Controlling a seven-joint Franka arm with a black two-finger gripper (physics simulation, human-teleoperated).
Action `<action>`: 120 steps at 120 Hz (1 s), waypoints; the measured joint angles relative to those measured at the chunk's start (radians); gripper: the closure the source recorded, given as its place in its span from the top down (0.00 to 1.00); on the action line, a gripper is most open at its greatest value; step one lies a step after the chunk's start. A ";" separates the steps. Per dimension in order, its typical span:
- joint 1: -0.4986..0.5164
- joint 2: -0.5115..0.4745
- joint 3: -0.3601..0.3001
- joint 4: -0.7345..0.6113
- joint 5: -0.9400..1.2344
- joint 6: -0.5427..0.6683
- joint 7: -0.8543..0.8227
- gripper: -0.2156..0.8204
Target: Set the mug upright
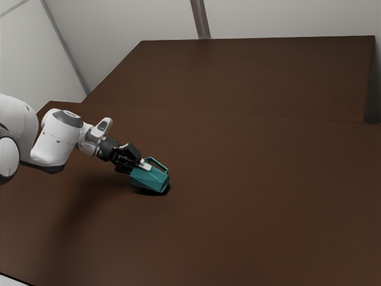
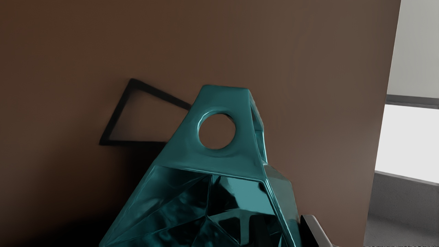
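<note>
1. Plainly, the wrist view gives what the exterior view does not: the faceted inside of the teal mug (image 1: 149,179), a round hole (image 2: 216,131) through its handle (image 2: 224,99), and the handle's angular shadow (image 2: 118,111) on the tabletop (image 1: 250,179). The exterior view adds the arm (image 1: 55,143), and shows the mug tipped over, base toward four o'clock, handle toward one.

2. Counted up: one arm, one gripper (image 1: 143,165), one mug with one handle, one brown tabletop. In the exterior view the mug sits at four o'clock from the gripper, which comes at it from ten o'clock. The gripper is clenched on the mug's wall beside the mouth, one finger (image 2: 317,231) outside and the other inside. The mug is not upright.

3. Hard to make out: the inner finger is a dark shape among reflections, the mug's near end is cut off in the wrist view, and dark shadow at six o'clock below the mug leaves unclear whether its lower edge touches the tabletop.
</note>
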 joint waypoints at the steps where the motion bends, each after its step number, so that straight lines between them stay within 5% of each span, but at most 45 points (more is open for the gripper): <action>1: 0.000 0.000 0.000 0.000 0.000 0.000 0.000 0.16; 92: -0.027 -0.068 0.000 0.009 0.013 0.005 -0.005 0.05; 120: -0.089 -0.106 -0.015 0.188 0.416 0.096 -0.028 0.05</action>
